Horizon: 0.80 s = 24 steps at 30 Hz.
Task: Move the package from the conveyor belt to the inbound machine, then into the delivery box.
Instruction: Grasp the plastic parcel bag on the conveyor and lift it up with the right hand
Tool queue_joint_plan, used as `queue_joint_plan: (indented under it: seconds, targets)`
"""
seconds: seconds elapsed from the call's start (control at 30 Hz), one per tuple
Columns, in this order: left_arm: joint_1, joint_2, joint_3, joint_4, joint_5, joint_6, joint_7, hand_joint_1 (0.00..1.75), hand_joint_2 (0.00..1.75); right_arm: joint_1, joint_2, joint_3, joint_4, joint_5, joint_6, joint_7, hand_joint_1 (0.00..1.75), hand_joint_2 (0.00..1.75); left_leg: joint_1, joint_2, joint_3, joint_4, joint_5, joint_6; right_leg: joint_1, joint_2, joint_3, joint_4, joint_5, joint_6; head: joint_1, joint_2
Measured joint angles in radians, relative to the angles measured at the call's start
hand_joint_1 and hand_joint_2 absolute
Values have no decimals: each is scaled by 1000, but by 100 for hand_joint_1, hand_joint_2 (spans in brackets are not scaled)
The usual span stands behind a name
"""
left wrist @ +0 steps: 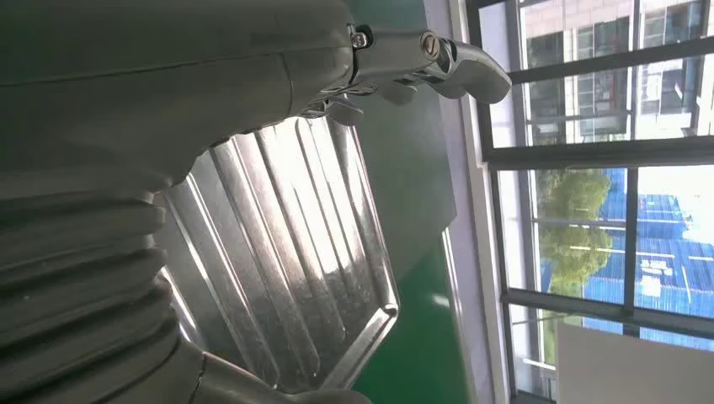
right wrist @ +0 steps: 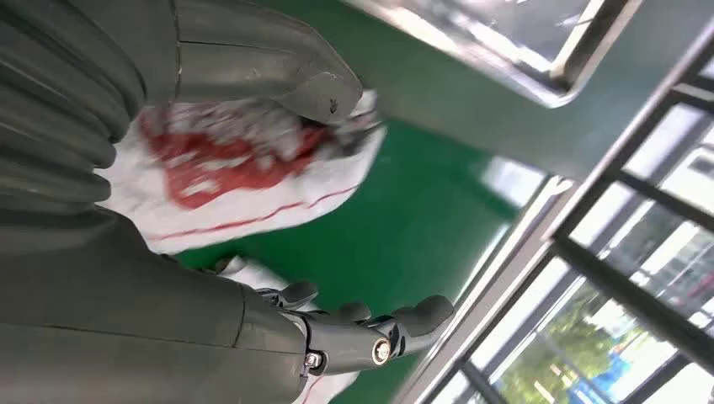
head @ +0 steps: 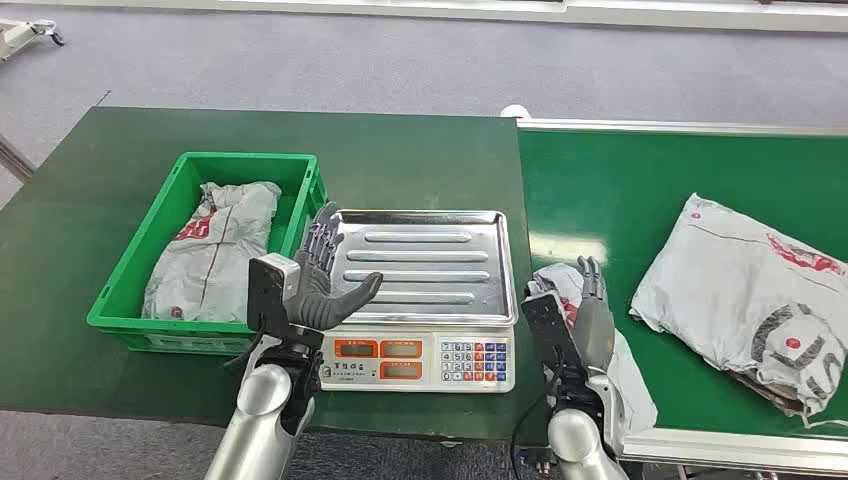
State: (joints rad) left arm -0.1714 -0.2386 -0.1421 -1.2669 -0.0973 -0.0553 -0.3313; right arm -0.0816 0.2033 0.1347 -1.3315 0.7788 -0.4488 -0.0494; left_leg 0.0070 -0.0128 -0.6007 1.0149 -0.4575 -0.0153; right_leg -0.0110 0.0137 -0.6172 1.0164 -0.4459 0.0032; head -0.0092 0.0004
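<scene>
Hiding most of a small package [head: 560,285], the right hand [head: 590,320] spreads open.

Left hand [left wrist: 168,126]: grey ribbed cover and palm fill left half of frame; fingers [left wrist: 438,59] stretch to upper centre, apart, nothing in them.
Scale tray [left wrist: 295,269]: ribbed steel, centre to lower centre, partly hidden behind the hand, bright glare on the ridges.
Green surface [left wrist: 412,337]: strip just right of the tray, running top to bottom.
Windows [left wrist: 606,168]: right side; tree and blue building outside.
</scene>
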Motion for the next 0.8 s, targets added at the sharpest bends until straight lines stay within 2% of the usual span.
queue_joint_plan:
  seconds: [0.2, 0.57, 0.8]
  targets:
    - [29, 3, 21, -29, -3, 2, -4, 0, 175, 59, -1, -33, -33, 116, -15, 52, 0, 175, 0, 0, 0, 0, -1, 0, 0, 0, 0, 0, -1, 0, 0, 0]
    - [42, 4, 30, -47, -6, 2, -4, 0, 175, 90, -1, -57, -55, 127, -17, 59, 0, 175, 0, 0, 0, 0, 0, 1, 0, 0, 1, 0, 0, 0, 0, 0]
    - [42, 4, 30, -47, -8, 1, -5, 0, 175, 136, -1, -67, -86, 202, -42, 106, 0, 175, 0, 0, 0, 0, -1, 1, 0, 0, 1, 0, -1, 1, 0, 0]
